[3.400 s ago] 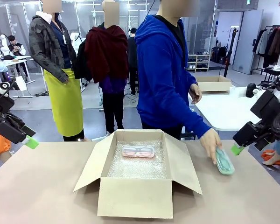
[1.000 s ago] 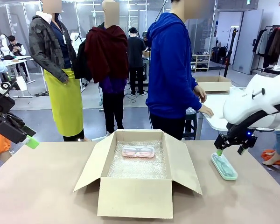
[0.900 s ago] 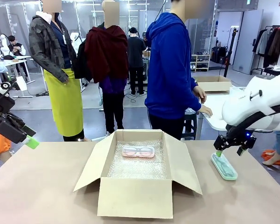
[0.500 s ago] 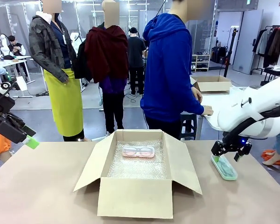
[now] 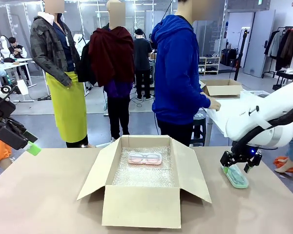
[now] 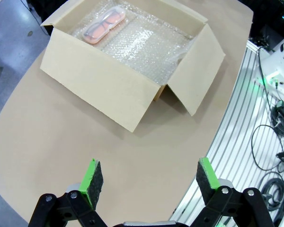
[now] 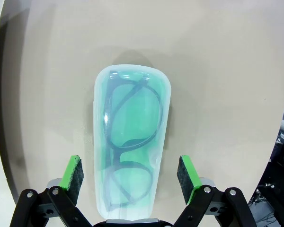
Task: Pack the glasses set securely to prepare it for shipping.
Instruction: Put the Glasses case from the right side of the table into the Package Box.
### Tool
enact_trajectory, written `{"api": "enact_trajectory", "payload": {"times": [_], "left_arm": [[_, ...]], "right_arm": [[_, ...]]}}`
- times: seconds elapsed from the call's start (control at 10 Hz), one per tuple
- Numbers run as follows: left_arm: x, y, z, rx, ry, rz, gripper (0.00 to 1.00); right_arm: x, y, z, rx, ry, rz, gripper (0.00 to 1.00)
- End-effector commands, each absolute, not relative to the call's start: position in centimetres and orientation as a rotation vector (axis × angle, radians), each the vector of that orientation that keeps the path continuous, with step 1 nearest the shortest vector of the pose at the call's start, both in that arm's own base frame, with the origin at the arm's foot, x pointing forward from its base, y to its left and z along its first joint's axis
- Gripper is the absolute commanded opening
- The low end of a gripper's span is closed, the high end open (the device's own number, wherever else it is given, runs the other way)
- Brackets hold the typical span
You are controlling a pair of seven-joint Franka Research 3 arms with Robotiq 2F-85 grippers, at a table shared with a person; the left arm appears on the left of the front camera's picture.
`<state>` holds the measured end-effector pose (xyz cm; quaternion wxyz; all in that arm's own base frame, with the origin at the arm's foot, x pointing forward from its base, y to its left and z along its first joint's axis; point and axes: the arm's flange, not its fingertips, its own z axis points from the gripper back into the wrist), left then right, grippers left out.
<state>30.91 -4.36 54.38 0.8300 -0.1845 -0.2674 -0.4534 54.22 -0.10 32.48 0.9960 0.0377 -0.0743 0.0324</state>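
Tabletop (image 5: 49, 195); right claw (image 7: 129, 172) wide astride mint case (image 7: 131, 118)

Right gripper (image 5: 236, 168) now low over mint green case (image 5: 237, 179), person's hand (image 5: 214, 104) off it.

Front: across desk (image 5: 39, 195) toward person (image 5: 178, 73). Left wrist: high over cardboard box (image 6: 99, 85). Right wrist: close over mint green glasses case (image 7: 132, 142). Front shares both.

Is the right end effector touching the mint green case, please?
Apart: right wrist view shows table between the right end effector's pads and the green case.
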Motion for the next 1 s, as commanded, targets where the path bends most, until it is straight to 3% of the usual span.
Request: {"api": "enact_trajectory", "payload": {"times": [0.0, 0.4, 0.9], "left_arm": [[30.9, -4.2, 54.4, -0.416, -0.581, -0.981, 1.0], [30.9, -4.2, 54.4, -0.416, -0.581, -0.981, 1.0], [30.9, -4.2, 54.4, -0.416, -0.581, -0.981, 1.0]], "right_arm": [[54.6, 0.6, 31.7, 0.057, -0.138, 0.05, 1.0], [54.6, 0.4, 30.4, 0.036, -0.133, 0.042, 1.0], [54.5, 0.3, 31.4, 0.011, -0.136, 0.015, 0.52]]}}
